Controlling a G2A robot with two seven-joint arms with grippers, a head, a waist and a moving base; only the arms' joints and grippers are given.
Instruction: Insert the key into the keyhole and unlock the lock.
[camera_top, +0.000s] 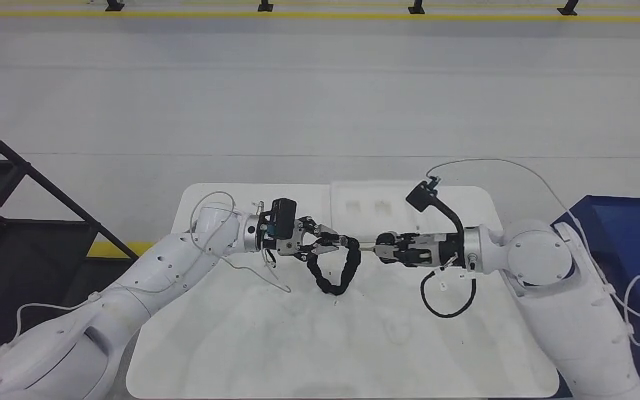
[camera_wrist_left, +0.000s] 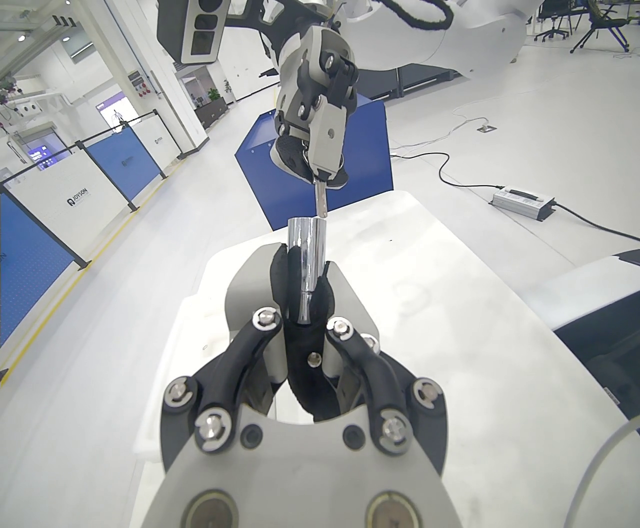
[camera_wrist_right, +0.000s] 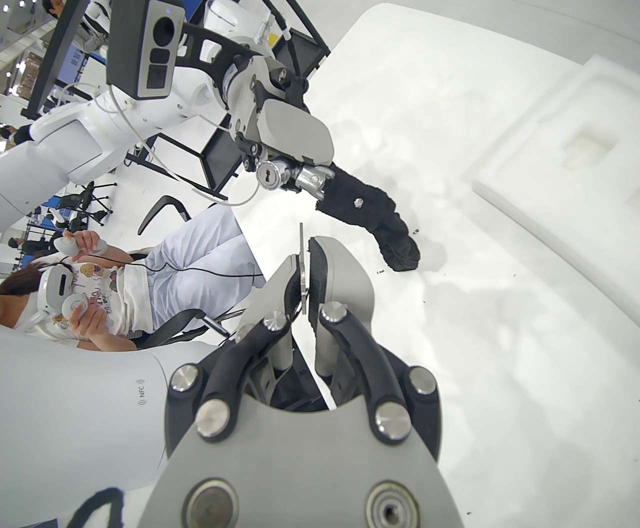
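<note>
Two grasps judged done | lock (camera_wrist_left: 306, 240) is pinched in left pincer (camera_wrist_left: 302, 282) | key (camera_wrist_right: 302, 240) is pinched in right pincer (camera_wrist_right: 306, 257), tip just short of keyhole (camera_wrist_right: 269, 175) | insertion and turning judged left.

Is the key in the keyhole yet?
Out. The key sits short of the keyhole, whose slot shows empty.

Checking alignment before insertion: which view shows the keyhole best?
Right wrist view: the keyhole faces the camera, slot visible. Left wrist view gives the lock cylinder side-on, its keyhole face turned away. Top view: too small to tell.
</note>
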